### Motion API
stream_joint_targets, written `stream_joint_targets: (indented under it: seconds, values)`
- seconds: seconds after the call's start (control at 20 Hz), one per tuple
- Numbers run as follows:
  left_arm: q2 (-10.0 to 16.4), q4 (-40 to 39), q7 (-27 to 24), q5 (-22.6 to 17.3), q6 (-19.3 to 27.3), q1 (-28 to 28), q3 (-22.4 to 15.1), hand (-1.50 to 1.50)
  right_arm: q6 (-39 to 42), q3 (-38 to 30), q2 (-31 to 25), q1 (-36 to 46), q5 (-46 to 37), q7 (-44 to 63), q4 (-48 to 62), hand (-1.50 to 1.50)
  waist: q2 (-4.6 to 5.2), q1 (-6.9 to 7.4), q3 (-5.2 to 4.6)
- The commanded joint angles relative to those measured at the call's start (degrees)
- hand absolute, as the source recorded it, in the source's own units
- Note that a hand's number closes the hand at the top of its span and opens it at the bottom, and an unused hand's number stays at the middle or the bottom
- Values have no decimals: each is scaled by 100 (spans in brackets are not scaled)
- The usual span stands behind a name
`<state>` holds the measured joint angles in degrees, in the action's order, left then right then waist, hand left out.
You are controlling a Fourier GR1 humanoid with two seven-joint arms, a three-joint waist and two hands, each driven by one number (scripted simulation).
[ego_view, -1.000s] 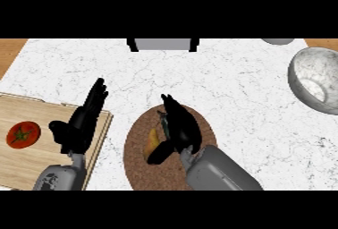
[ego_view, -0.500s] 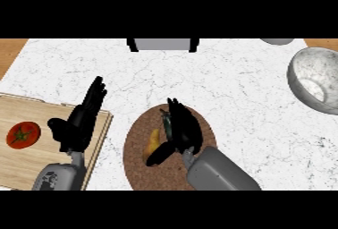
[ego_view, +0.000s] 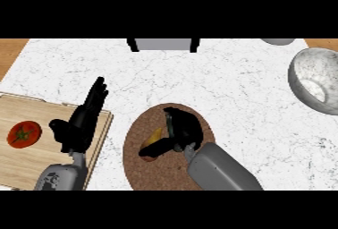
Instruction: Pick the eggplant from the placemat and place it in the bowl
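The eggplant (ego_view: 156, 136) lies on the round mat (ego_view: 142, 174) at 6 o'clock. The right hand (ego_view: 181, 127) is on top of it, with fingers bent round it and thumb across the pear. The bowl (ego_view: 309, 87) is far off at 2 o'clock — the left hand (ego_view: 82, 123) rests at 8 o'clock, fingers straight, holding nothing.
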<state>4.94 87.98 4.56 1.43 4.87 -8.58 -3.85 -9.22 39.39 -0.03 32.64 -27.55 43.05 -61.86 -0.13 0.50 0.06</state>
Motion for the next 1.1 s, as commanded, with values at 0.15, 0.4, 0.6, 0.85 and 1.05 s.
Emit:
stream_joint_targets:
  seconds: [0.15, 0.4, 0.6, 0.85, 1.05]
  values:
    - [-120, -25, -45, 39, 13, 134, -63, 0, 437, 513, 0, -33, -258, -831, 509, 150, 22, 11, -6]
    - [64, -474, -127, -190, -258, -340, 311, 0, 255, 478, -3, -216, -33, -871, 260, 150, 19, -27, -6]
    - [-190, 22, 62, 154, 94, -27, -66, 0, 509, 500, -684, -769, 355, -1807, -703, 150, -8, -101, -2]
    - [-57, -53, -1, 52, 148, 118, 220, 0, 1279, 398, -1720, -1361, 1436, -3916, -1951, 150, -62, -476, 54]
    - [13, -27, -25, -5, 145, 248, 341, 0, 1641, -110, -2475, -1751, 2173, -5143, -2836, 150, -105, -683, 51]
